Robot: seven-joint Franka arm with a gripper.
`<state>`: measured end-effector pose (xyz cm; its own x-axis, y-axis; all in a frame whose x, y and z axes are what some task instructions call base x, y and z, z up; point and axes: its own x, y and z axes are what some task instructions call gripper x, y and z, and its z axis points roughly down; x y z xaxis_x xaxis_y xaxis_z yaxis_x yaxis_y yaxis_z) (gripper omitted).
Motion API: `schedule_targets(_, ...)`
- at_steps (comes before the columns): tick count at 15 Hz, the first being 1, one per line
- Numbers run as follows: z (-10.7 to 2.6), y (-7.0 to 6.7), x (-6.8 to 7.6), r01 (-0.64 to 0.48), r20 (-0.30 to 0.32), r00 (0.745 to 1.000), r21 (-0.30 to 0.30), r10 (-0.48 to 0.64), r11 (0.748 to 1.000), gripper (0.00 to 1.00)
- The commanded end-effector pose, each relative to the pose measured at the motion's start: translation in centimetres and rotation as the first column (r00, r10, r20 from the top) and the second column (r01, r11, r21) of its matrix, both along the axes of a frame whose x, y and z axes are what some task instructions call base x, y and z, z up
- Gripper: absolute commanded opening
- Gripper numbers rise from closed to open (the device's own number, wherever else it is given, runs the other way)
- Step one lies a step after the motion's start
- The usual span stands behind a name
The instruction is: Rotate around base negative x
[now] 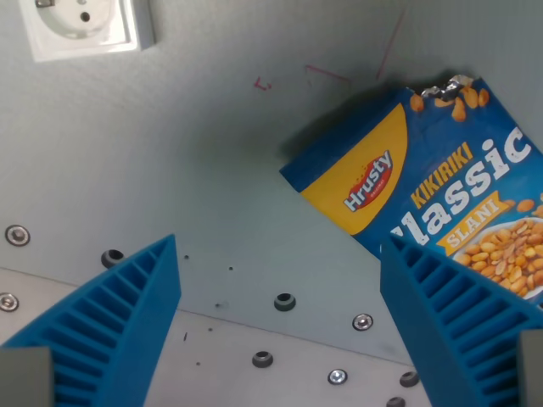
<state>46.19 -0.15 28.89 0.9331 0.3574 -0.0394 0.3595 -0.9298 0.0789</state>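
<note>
The tool [280, 326] stands wide open with nothing between its 2 blue fingers [119, 318]. The step seems to be a pure wrist rotation, so the next move needs only tilting, no grasp. A peanut bag [424, 182] lies at the wrist view's right on the grey bench [170, 153]; a white socket [81, 25] sits upper left.

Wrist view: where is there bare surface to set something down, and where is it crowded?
Bare grey surface runs between the wall socket at upper left and the peanut bag on the wrist view's right. The right side is crowded by the bag. The open pincer frames a strip dotted with screws.
</note>
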Motion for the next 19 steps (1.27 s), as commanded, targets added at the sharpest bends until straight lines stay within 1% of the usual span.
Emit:
schedule_targets(1, 0.21, 0.34, -0.04, 0.017, 0.004, 1.000, -0.200, -0.016, 0.980, 1.00)
schedule_targets(10, 0.21, 0.34, -0.04, 0.016, 0.003, 1.000, -0.316, -0.016, 0.949, 1.00)
schedule_targets(19, 0.21, 0.34, -0.04, 0.015, 0.002, 1.000, -0.427, -0.016, 0.904, 1.00)
